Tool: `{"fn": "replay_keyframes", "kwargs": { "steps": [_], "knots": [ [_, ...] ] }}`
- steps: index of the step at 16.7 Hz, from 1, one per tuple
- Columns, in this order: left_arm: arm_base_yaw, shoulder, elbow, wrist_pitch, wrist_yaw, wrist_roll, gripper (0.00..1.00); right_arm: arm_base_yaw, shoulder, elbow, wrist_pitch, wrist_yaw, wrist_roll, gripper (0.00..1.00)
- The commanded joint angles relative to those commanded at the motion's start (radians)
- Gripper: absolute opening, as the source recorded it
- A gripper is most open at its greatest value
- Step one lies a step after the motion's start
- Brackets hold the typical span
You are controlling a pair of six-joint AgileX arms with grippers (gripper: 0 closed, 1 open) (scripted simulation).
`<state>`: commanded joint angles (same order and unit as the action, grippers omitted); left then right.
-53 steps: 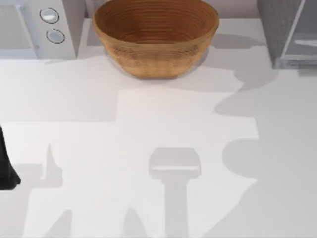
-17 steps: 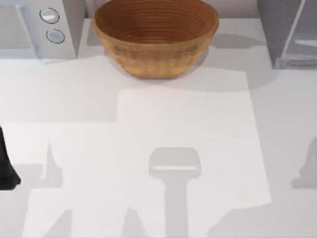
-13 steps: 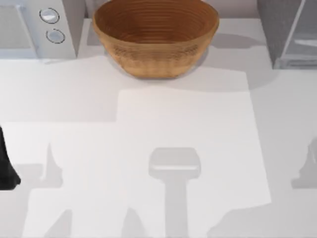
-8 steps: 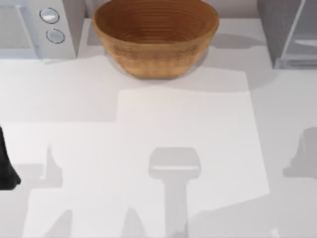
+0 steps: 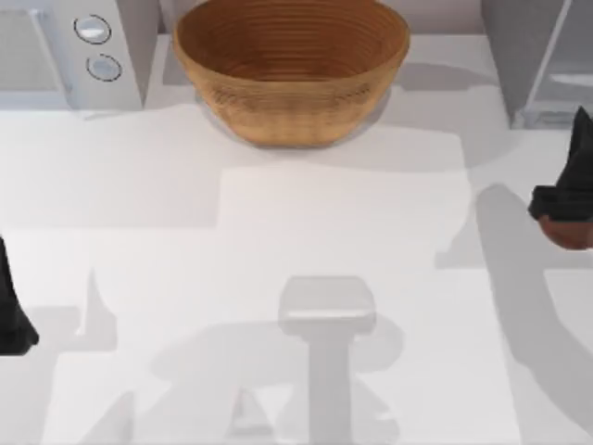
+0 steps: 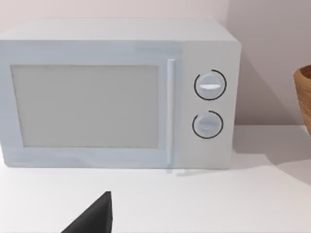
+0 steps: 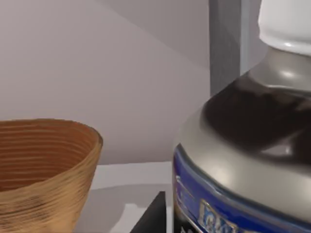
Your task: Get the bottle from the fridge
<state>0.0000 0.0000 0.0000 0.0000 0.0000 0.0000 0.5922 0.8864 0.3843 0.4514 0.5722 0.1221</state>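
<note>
A white table [image 5: 306, 213] seen from above. At its far edge sit three things: a white microwave [image 5: 74, 51] with two round knobs at the far left, a wooden bowl [image 5: 291, 67] in the middle, and the fridge [image 5: 537, 56], grey with a paler glassy panel, at the far right.

My right gripper [image 5: 565, 199] enters from the table's right edge, just in front of the fridge. It appears as a dark shape with something rounded and reddish-brown beneath it; that is probably the bottle, though from above I cannot be sure.

My right wrist camera looks closely at the bottle [image 7: 248, 145]: a white cap, a clear shoulder over dark liquid, and a blue label band. It stands very near the camera, with the fridge's grey edge [image 7: 226, 43] behind it and the bowl [image 7: 43, 165] off to one side. The bottle seems held, but I cannot tell how my right jaws stand.

My left gripper [image 5: 11, 311] rests parked at the table's left edge. Its wrist camera faces the microwave [image 6: 116, 92]. A dark fingertip [image 6: 95, 218] pokes into view; I cannot tell its jaws' state either.
</note>
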Motion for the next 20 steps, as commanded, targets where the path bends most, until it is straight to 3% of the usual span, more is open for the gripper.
{"fn": "replay_keyframes", "kwargs": {
  "steps": [6,11,15,20],
  "knots": [
    [0.0,0.0,0.0,0.0,0.0,0.0,1.0,0.341,0.649,0.276,0.262,0.345,0.0,0.0],
    [0.0,0.0,0.0,0.0,0.0,0.0,1.0,0.525,1.022,0.506,0.459,0.55,-0.052,0.0],
    [0.0,0.0,0.0,0.0,0.0,0.0,1.0,0.579,1.15,0.611,0.545,0.622,-0.089,0.0],
    [0.0,0.0,0.0,0.0,0.0,0.0,1.0,0.577,1.154,0.612,0.546,0.622,-0.088,0.0]
  ]
}}
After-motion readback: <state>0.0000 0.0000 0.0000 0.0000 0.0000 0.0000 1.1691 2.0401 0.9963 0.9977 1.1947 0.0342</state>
